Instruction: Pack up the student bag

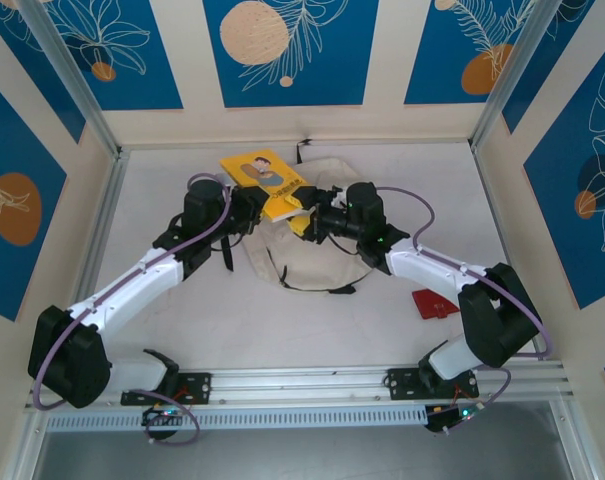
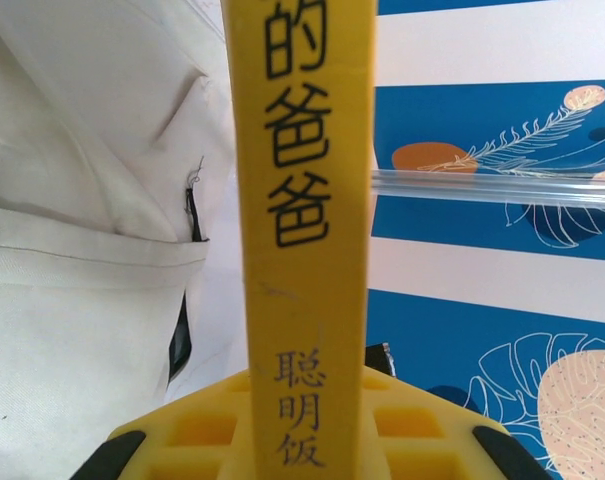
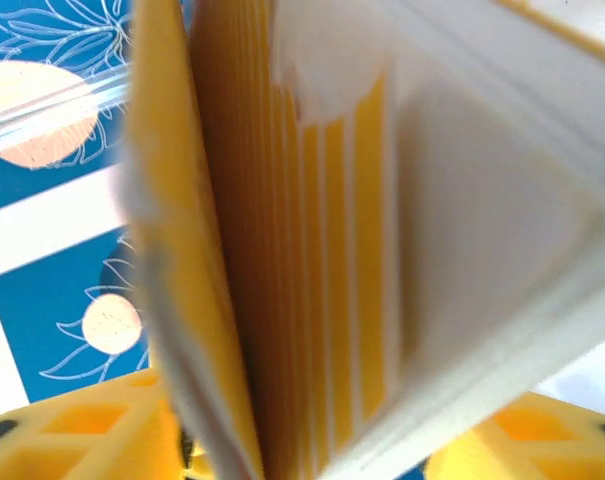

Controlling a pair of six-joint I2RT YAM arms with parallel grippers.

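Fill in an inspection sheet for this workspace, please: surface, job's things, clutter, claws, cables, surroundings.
Surface: white table, no spill seen.
Job's things: cream bag lies mid-table; yellow book is at its far-left edge, between the two claws.
Clutter: red flat thing on the table beside the right arm.
Claws: left claw shut on the book's spine; right claw has the book's pages between its fingers, grip cannot be told.
Cables: purple cables run along both arms, looping at the wrists.
Surroundings: blue leaf-print walls; metal rail at the near edge.
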